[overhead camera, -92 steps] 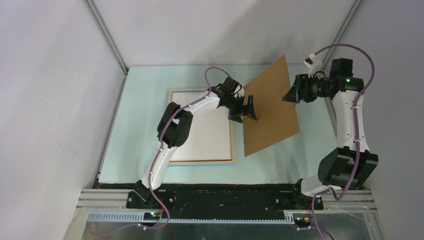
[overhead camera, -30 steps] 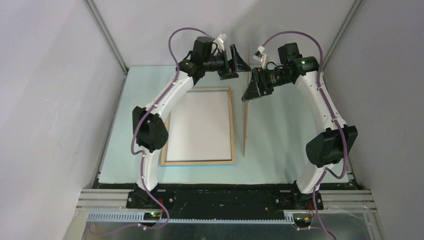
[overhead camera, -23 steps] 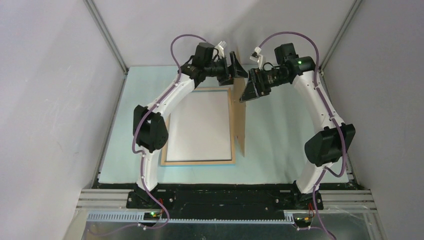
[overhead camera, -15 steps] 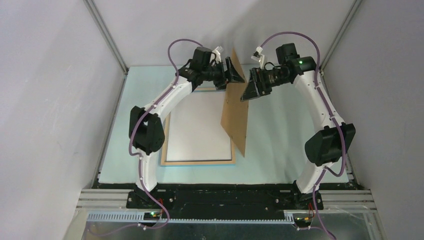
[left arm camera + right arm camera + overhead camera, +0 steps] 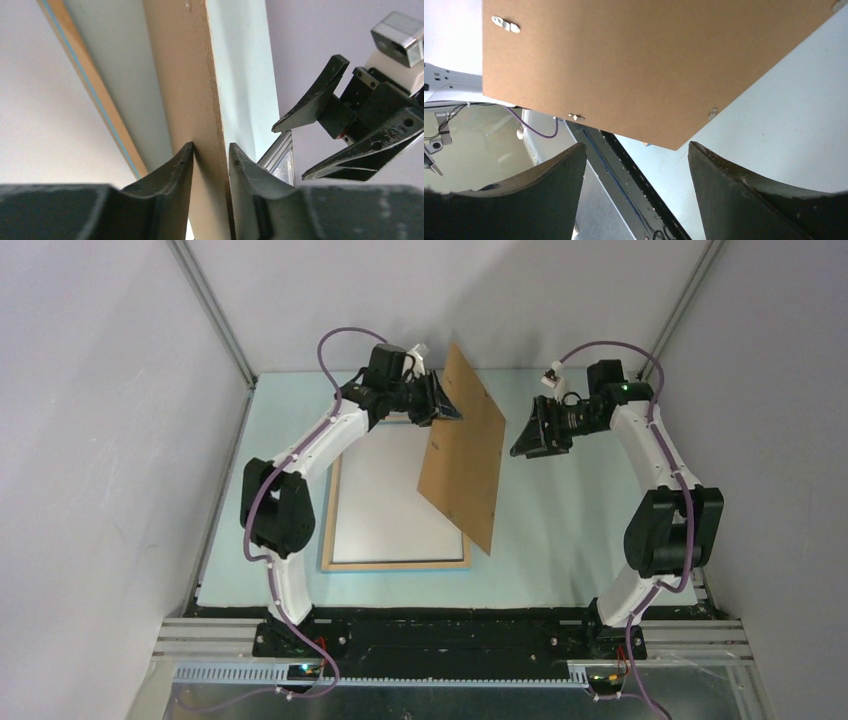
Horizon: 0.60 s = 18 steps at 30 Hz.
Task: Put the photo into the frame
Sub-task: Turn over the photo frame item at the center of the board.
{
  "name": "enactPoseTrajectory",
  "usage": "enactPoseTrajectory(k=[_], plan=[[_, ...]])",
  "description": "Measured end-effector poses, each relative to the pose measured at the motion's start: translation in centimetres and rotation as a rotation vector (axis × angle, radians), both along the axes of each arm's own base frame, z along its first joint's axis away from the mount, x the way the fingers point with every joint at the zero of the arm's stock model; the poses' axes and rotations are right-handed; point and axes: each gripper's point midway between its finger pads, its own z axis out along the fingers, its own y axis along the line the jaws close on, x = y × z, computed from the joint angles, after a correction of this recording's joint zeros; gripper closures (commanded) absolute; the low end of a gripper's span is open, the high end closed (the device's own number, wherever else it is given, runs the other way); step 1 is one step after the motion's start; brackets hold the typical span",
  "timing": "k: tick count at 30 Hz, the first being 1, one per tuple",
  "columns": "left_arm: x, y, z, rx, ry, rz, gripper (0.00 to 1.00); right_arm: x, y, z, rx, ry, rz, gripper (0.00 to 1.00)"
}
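Up at twelve o'clock, left gripper [image 5: 447, 408] reaches sideways, pinching the tilted backing board [image 5: 467, 460]; right gripper [image 5: 522, 443], two o'clock, gapes empty.

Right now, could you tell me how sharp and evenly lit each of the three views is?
Top external: soft, even light, no glare, broad faint shadows on the walls, the backing board crisp. Left wrist: the near jaws are blurred, the board's edge sharper. Right wrist: its own jaws are dark and soft, the board and its metal tabs in focus.
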Motion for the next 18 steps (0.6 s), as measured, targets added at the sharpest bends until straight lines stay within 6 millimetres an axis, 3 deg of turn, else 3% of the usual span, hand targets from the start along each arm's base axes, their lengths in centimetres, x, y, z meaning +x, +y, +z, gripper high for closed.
enactPoseTrajectory(k=[7,18], plan=[[0.0,1.7,-2.7,0.047,0.04,0.013,0.98,-0.7,-1.1,-4.2,-0.012,0.073,-0.04,0.23],[0.0,5.2,-5.0,0.005,0.098,-0.004,1.0,0.2,-2.4,-6.5,-0.005,0.081,-0.083,0.23]])
